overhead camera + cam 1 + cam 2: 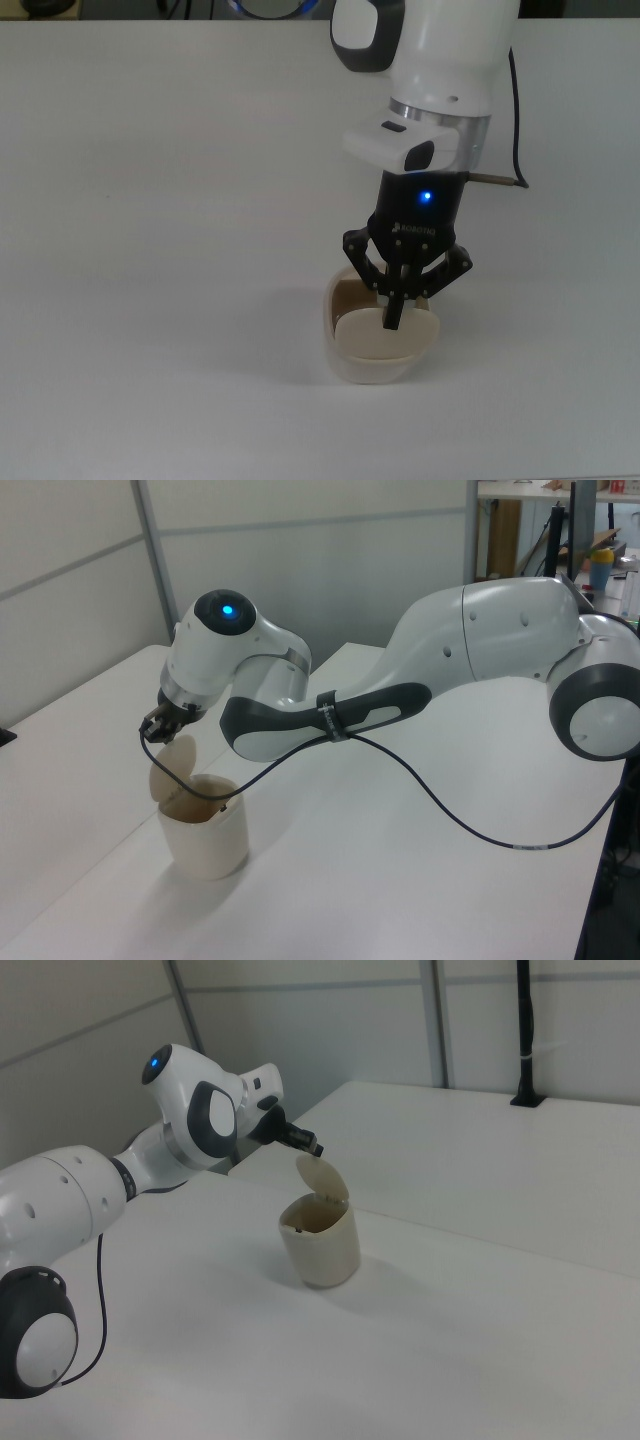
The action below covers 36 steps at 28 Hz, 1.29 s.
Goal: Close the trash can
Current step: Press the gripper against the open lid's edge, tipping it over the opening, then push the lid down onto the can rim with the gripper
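Observation:
The trash can (350, 368) is a small cream bin standing on the white table, also seen as the trash can (207, 837) and the trash can (322, 1247). Its oval lid (384, 342) stands raised on its hinge, so the bin is open; the lid (171, 771) and lid (326, 1181) rise upright above the rim. My gripper (393, 319) points down over the bin with its fingers shut together, their tips right at the lid's upper edge. The gripper (152, 729) and gripper (313, 1148) sit just above the lid's top.
The white table (150, 250) stretches around the bin. A black cable (450, 810) hangs from the arm across the table. A black post (523, 1030) stands at the table's far edge in the right view.

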Motion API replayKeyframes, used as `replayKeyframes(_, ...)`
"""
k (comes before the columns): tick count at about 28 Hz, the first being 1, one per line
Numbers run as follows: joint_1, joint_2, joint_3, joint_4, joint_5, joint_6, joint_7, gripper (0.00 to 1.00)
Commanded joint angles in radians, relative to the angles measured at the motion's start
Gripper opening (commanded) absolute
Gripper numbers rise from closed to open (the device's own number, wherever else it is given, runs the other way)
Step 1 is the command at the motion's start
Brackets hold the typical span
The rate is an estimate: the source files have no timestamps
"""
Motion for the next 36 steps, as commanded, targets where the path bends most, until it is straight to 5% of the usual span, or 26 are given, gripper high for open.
replayKeyframes(1, 0.01, 0.02, -0.008, 0.021, -0.023, 0.012, 0.02, 0.0)
replayKeyframes(10, 0.008, 0.006, 0.005, -0.01, 0.02, -0.081, -0.027, 0.0)
replayKeyframes(25, 0.005, -0.078, 0.004, -0.051, 0.331, -0.322, -0.302, 0.0)
replayKeyframes(36, -0.01, -0.042, -0.007, -0.086, 0.351, -0.339, -0.34, 0.0)
